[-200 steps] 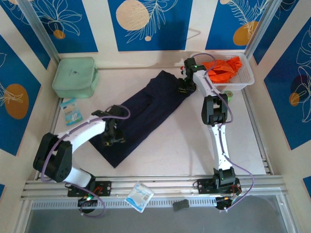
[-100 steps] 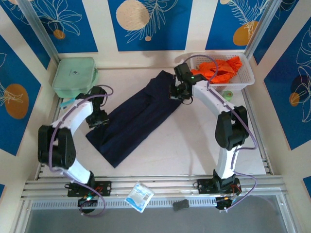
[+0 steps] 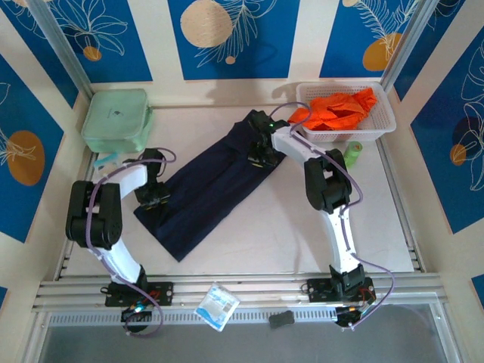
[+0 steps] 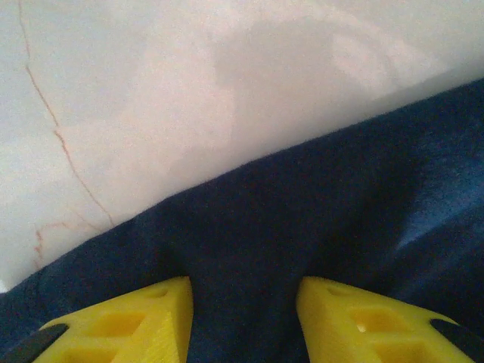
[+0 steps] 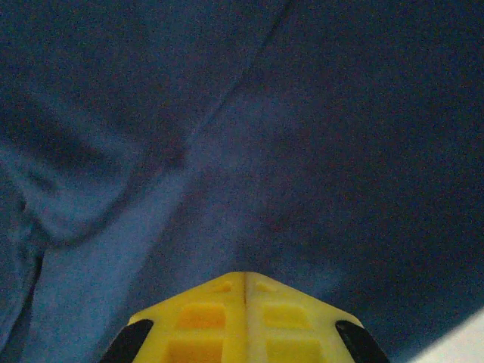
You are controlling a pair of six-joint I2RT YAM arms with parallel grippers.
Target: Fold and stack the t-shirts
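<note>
The navy t-shirt (image 3: pixel 212 185) lies folded into a long strip, slanting from the back middle toward the front left of the table. My left gripper (image 3: pixel 153 195) sits at its left edge. In the left wrist view its yellow fingers (image 4: pixel 162 314) stand apart, left gripper (image 4: pixel 243 283) open, with a ridge of navy t-shirt (image 4: pixel 340 197) between them. My right gripper (image 3: pixel 259 153) rests on the strip's far end. Seen from the right wrist, the right gripper (image 5: pixel 243 276) is shut, tips together against the navy t-shirt (image 5: pixel 302 136). The orange t-shirt (image 3: pixel 340 110) lies crumpled in the white basket (image 3: pixel 382 125).
A pale green zipped case (image 3: pixel 115 121) stands at the back left. A small green roll (image 3: pixel 353 151) stands just in front of the basket. A plastic packet (image 3: pixel 218 306) lies on the front rail. Bare table (image 4: pixel 151 91) borders the shirt's left edge.
My left gripper has swung from the shirt's lower middle out to its left edge. My right gripper has slid left along the shirt's far end, away from the basket.
</note>
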